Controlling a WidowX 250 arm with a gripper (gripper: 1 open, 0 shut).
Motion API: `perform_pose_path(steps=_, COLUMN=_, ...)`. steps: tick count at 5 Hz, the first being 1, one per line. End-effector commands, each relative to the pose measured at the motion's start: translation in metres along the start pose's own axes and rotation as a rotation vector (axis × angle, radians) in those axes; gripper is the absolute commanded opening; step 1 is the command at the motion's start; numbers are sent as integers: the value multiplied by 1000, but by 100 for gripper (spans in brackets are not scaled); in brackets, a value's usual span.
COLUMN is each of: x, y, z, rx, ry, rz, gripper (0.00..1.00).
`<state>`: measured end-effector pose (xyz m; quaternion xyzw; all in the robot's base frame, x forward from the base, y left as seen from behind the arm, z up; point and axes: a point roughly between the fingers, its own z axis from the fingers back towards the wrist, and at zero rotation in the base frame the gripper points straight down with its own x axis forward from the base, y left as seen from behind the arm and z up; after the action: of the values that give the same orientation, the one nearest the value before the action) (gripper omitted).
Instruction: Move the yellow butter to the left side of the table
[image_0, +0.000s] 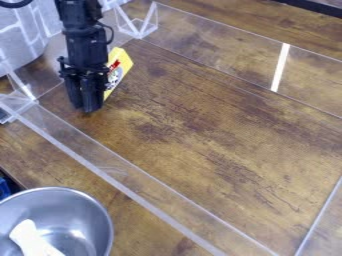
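Note:
The yellow butter (118, 70) is a small bright yellow box with a red-and-white label. It sits tilted at the far left of the dark wood-grain table (214, 110). My black gripper (84, 102) comes down from above onto the box's left end and is shut on it. The fingers hide that end of the box. The fingertips reach almost to the tabletop, just inside the clear acrylic strip (40, 95) at the left edge.
A round metal bowl (74, 215) with a white object (27, 238) inside sits at the front left, outside the acrylic border. A grey-white brick-patterned covering is behind the gripper at the back left. A clear strip (134, 185) runs diagonally along the front.

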<state>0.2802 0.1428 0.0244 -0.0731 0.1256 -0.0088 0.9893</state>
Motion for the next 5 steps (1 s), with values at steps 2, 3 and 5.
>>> perform_pose_path(steps=2, x=5, y=13, z=16, rx=14, ry=-68, rz=19, gripper=0)
perform_pose_path(steps=3, x=6, y=15, z=18, rx=10, ry=-74, rz=20, gripper=100)
perform_pose_path(steps=5, x=8, y=12, z=38, rx=20, ry=-99, rz=10, gripper=100)
